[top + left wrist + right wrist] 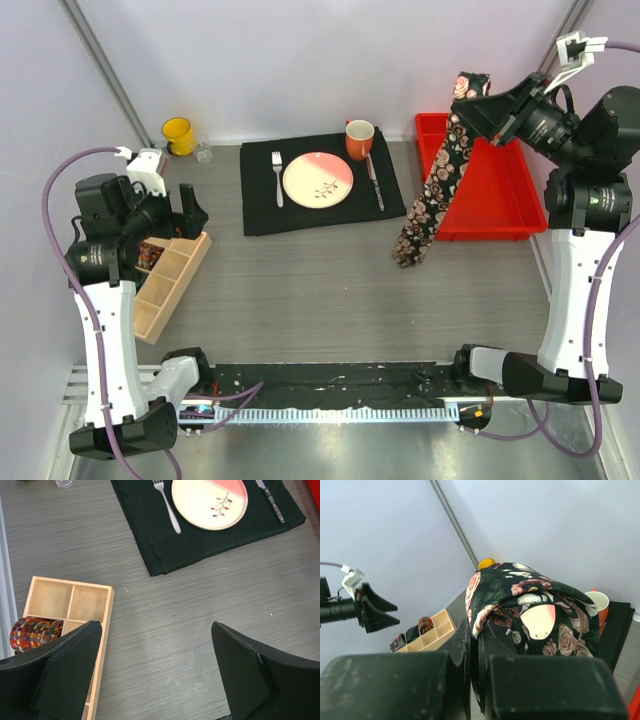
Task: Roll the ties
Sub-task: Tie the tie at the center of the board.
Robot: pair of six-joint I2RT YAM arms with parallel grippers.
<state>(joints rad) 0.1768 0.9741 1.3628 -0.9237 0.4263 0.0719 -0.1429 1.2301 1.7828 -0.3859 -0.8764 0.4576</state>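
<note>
A long black tie (pixel 440 170) with a pink rose print hangs from my right gripper (pixel 468 108), which is shut on its upper end above the back right of the table. Its lower end reaches down to the table by the red tray. In the right wrist view the fabric (pixel 520 595) bunches over the closed fingers (pixel 465 645). My left gripper (pixel 157 645) is open with nothing between its fingers, and it hovers over bare table beside the wooden divided box (pixel 70 600). A coiled red-brown patterned tie (pixel 32 632) sits in one compartment of that box.
A black placemat (pixel 260 210) at the back centre carries a plate (pixel 317 180), fork (pixel 277 178) and knife (pixel 374 180), with an orange mug (pixel 359 138) at its corner. A red tray (pixel 490 190) lies at the right. A yellow mug (pixel 178 134) stands back left.
</note>
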